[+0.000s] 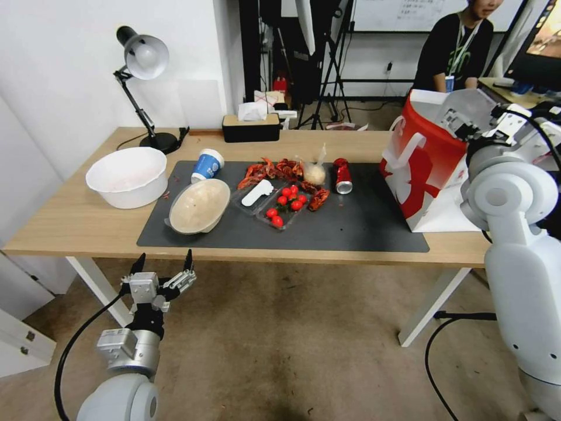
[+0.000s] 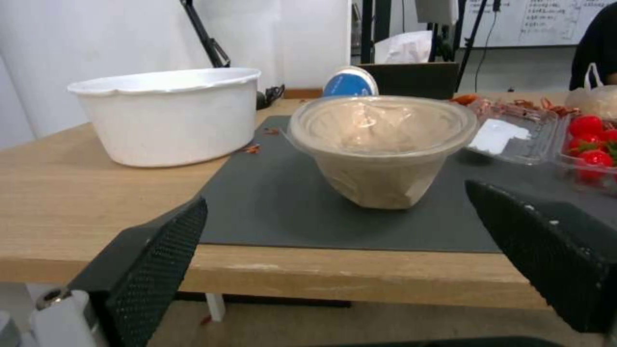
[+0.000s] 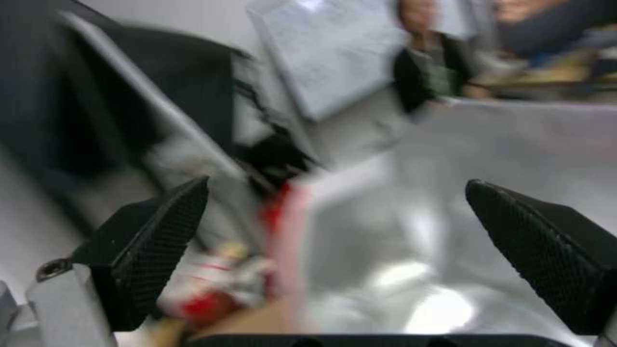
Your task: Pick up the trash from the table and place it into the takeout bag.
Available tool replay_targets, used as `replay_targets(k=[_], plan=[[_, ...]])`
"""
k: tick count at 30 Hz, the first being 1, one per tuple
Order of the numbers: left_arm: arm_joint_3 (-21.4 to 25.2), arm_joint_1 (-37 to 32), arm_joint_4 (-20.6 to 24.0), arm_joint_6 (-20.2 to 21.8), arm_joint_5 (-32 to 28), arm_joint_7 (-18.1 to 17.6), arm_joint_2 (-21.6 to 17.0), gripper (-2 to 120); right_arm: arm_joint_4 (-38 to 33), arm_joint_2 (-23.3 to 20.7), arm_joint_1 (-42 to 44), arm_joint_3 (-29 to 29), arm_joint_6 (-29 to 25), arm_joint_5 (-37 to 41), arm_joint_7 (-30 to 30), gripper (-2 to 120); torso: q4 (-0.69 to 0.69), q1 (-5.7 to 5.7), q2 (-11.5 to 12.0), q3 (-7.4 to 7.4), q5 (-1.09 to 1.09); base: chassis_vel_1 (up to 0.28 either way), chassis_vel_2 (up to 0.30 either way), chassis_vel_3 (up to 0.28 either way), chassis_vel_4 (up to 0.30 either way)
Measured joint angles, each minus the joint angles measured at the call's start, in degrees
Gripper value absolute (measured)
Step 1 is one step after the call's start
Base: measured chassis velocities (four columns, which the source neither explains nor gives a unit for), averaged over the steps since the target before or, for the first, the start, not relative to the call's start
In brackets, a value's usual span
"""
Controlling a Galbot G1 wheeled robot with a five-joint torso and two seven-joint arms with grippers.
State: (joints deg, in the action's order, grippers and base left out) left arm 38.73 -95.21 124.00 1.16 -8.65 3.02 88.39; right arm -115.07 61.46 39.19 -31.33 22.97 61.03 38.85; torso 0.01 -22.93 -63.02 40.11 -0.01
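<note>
Head cam: the left gripper (image 1: 164, 268) sits below the near edge of the long light-wood table (image 1: 70, 225), fingers spread wide, nothing in them. Straight ahead of it on the dark grey mat (image 1: 362, 225) is the beige lidded bowl (image 1: 199, 206), with the blue-and-white paper cup (image 1: 207, 165) just past that. Off to its right lie the small red can (image 1: 342, 175) and the clear bag with a beige ball (image 1: 314, 171). The right arm is up by the big red-and-white paper takeout bag (image 1: 422, 169) at the table's far right.

Left wrist cam: fingers (image 2: 161, 270) well apart, bowl dead ahead, large white basin (image 2: 168, 114) off to one side.

Right wrist cam: pretty blurry, but the right gripper (image 3: 334, 255) is spread open and empty, white bag interior ahead of it.
</note>
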Motion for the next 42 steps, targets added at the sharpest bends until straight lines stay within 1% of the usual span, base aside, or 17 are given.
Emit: replay_targets(k=[2,4,5,9,12,13,16,17,19,21,24,25,27,28,32,36,42], plan=[[0.0,0.01,-0.02,0.0,0.0,0.0,-0.01,100,-1.26,-0.05,0.5,-0.01,-1.7,0.72,-2.32,100,0.0,0.0,0.0,0.0,-0.01,0.0,0.0,0.0,0.0],[0.02,0.02,-0.05,-0.02,-0.02,-0.02,-0.06,100,-4.83,-0.45,2.93,0.15,-6.03,1.37,-9.0,100,0.0,0.01,-0.01,0.0,0.0,0.0,0.0,0.0,0.0],[0.02,0.02,-0.05,-0.02,-0.02,-0.02,-0.06,100,-4.83,-0.45,2.93,0.15,-6.03,1.37,-9.0,100,0.0,0.01,-0.01,0.0,0.0,0.0,0.0,0.0,0.0],[0.09,0.04,-0.05,-0.02,-0.17,-0.04,-0.21,100,-8.9,-1.2,7.43,0.73,-8.44,0.37,-15.04,100,0.0,0.0,-0.01,0.0,0.0,0.0,0.0,0.0,0.0],[0.12,0.13,-0.05,-0.02,-0.33,-0.06,-0.39,100,-13.01,-1.83,16.85,1.5,-12.23,-6.89,-24.82,100,-0.01,0.01,-0.01,-0.01,0.01,0.0,0.0,0.0,0.0],[0.12,0.13,-0.05,-0.02,-0.33,-0.06,-0.39,100,-13.01,-1.83,16.85,1.5,-12.23,-6.89,-24.82,100,-0.01,0.01,-0.01,-0.01,0.01,0.0,0.0,0.0,0.0],[0.18,0.38,-0.21,-0.04,-0.51,-0.09,-0.53,100,-15.05,-1.9,26.29,3.02,-16.48,-15.19,-30.26,100,-0.01,0.01,-0.01,-0.01,0.01,0.0,0.0,0.0,0.0],[0.18,0.38,-0.21,-0.04,-0.51,-0.09,-0.53,100,-15.05,-1.9,26.29,3.02,-16.48,-15.19,-30.26,100,-0.01,0.01,-0.01,-0.01,0.01,0.0,0.0,0.0,0.0],[0.16,0.42,-0.19,-0.09,-0.66,-0.1,-0.76,100,-15.76,-1.46,32.02,3.88,-19.65,-22.06,-31.81,100,0.0,0.01,-0.01,-0.01,0.01,0.0,0.0,0.0,0.0],[0.15,0.42,-0.15,-0.1,-0.71,-0.1,-0.84,100,-15.88,-1.29,33.45,4.04,-20.48,-23.83,-32.06,100,0.0,0.01,-0.01,-0.01,-0.01,0.0,0.0,0.0,0.0],[0.14,0.44,-0.01,-0.13,-1.33,-0.1,-1.35,100,-15.95,-0.16,39.42,4.87,-24.01,-31.14,-31.93,100,-0.02,0.01,-0.01,-0.01,0.02,0.0,0.0,0.0,0.0],[0.15,0.48,-0.02,-0.21,-1.63,-0.12,-1.74,100,-15.57,0.73,44.13,5.74,-26.97,-35.68,-30.96,100,-0.01,0.01,-0.01,-0.01,0.0,0.0,0.0,0.0,0.0],[0.15,0.47,-0.02,-0.24,-1.71,-0.12,-1.87,100,-15.44,1.05,45.48,6.06,-27.62,-36.82,-30.59,100,-0.01,0.01,-0.01,-0.01,0.0,0.0,0.0,0.0,0.0],[0.13,0.46,-0.06,-0.27,-1.91,-0.12,-2.15,100,-14.72,2.18,49.27,7.21,-29.14,-39.94,-29.06,100,-0.01,0.01,-0.02,-0.01,0.0,0.0,0.0,0.0,0.0],[0.04,0.45,-0.08,-0.3,-2.24,-0.13,-2.71,100,-12.37,3.95,53.27,9.45,-32.04,-45.28,-26.16,100,-0.01,0.01,-0.01,-0.01,0.0,0.0,0.0,0.0,0.0],[0.06,0.45,-0.11,-0.32,-2.74,-0.14,-3.26,100,-10.54,5.05,55.33,11.51,-33.39,-47.8,-23.55,100,-0.01,0.01,-0.01,-0.01,0.01,0.0,0.0,0.0,0.0],[0.41,0.35,-0.24,-0.52,-3.32,-0.16,-3.76,100,-8.92,6.01,56.14,12.86,-32.58,-49.47,-20.7,100,0.0,0.01,-0.01,0.0,0.01,0.0,0.0,0.0,0.0]])
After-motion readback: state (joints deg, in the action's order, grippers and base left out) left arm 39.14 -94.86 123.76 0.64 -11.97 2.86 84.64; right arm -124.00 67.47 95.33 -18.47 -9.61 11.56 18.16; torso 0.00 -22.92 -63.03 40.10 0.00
